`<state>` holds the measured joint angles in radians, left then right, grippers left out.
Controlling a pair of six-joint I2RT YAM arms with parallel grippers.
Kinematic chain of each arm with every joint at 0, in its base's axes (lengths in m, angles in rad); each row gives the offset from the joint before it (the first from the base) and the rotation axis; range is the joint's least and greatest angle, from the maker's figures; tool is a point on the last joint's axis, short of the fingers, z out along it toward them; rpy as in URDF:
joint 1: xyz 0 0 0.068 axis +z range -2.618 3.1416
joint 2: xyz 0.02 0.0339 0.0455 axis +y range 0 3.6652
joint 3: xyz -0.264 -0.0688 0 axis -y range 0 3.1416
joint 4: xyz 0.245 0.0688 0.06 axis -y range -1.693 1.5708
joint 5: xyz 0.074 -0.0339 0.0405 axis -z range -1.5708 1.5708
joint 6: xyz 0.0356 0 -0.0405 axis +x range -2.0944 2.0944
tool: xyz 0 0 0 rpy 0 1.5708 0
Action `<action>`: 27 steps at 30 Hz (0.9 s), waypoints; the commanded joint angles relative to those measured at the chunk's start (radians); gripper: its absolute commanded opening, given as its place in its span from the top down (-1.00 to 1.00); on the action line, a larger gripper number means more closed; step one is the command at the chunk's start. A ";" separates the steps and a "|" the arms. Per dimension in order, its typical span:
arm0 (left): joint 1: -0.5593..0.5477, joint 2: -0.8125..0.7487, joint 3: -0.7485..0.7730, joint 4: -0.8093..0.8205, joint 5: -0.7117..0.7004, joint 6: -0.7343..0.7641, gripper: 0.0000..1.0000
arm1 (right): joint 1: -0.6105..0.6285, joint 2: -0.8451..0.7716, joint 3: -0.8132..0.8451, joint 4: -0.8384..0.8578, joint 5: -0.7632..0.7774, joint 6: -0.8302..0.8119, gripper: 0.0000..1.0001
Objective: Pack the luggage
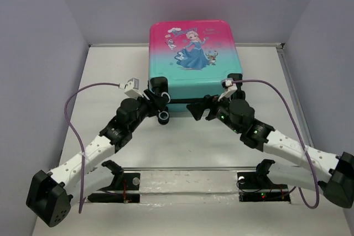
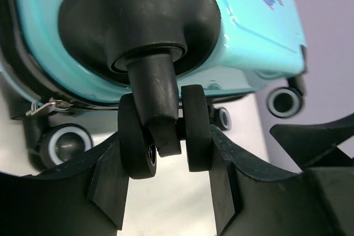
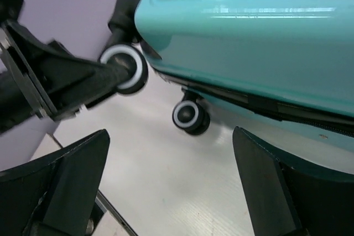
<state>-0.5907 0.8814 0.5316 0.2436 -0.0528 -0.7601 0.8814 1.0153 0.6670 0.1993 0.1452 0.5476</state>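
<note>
White tabletop between pale lilac walls fills my overhead view. The luggage lies flat at the middle of the table's far edge, with the princess print up and its wheels facing the near edge. Both arms reach in toward that wheel end. My left gripper is at the luggage's left near corner and my right gripper is just off its near side.

On the left wrist camera, the left gripper is closed on a black twin wheel. One finger presses each outer face, and the wheel's stem runs up into the teal shell. Three more wheels sit beyond it, and a metal zip pull hangs at the seam.

On the right wrist camera, the right gripper stands spread wide over bare table with nothing between its fingers. The luggage fills the upper right of the picture. A white-rimmed wheel sits under its edge. Another wheel near the left side has blurred black hardware against it.
</note>
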 commanded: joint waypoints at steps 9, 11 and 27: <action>-0.339 0.154 -0.024 0.697 0.157 -0.143 0.88 | -0.071 -0.098 0.057 -0.066 -0.115 0.115 -1.00; -0.353 0.157 -0.022 0.711 0.145 -0.145 0.88 | -0.071 -0.086 0.057 -0.063 -0.104 0.158 -1.00; -0.382 0.128 -0.093 0.754 0.203 -0.068 0.71 | -0.071 0.025 -0.004 -0.018 -0.137 0.391 -1.00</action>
<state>-0.9222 1.0725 0.4419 0.6991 -0.0441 -1.0119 0.8173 1.0126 0.6720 0.1425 0.0383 0.8745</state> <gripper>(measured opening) 0.641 0.997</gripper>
